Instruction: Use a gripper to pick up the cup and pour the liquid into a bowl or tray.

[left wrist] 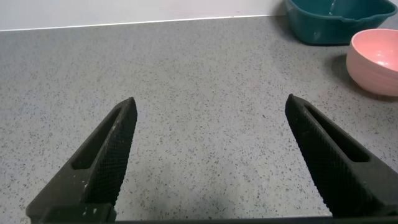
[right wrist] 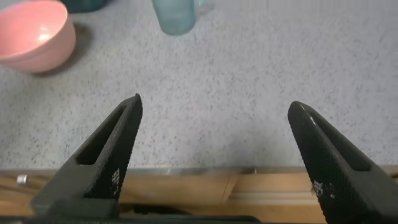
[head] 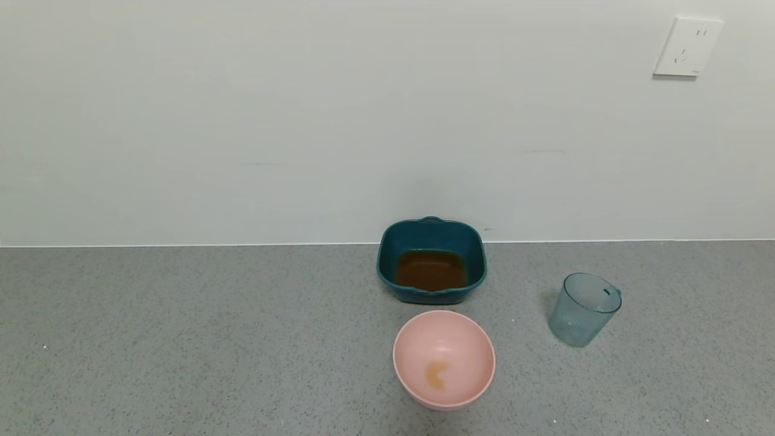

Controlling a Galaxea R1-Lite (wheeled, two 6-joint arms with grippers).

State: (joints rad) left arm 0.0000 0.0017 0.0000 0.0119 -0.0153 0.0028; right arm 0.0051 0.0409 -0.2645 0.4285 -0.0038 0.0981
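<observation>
Nearest to us, our right pincer (right wrist: 212,109) hangs spread wide and empty over the near edge of the speckled grey counter (right wrist: 249,93), its ribbed black fingers (right wrist: 115,146) well apart. Our left pincer (left wrist: 210,107) is just as wide, holding nothing, well above bare counter. Ahead of the right pincer stands the cup (right wrist: 175,15), translucent blue-grey ribbed plastic, upright and well apart from it. The round pale pink bowl (left wrist: 375,61) sits ahead of the left pincer and off toward the right arm's side. Beyond it, the dark teal basin (head: 431,260), squarish with rounded corners. Only the head view shows the reddish-brown liquid (head: 431,270) pooled inside; neither pincer appears there.
</observation>
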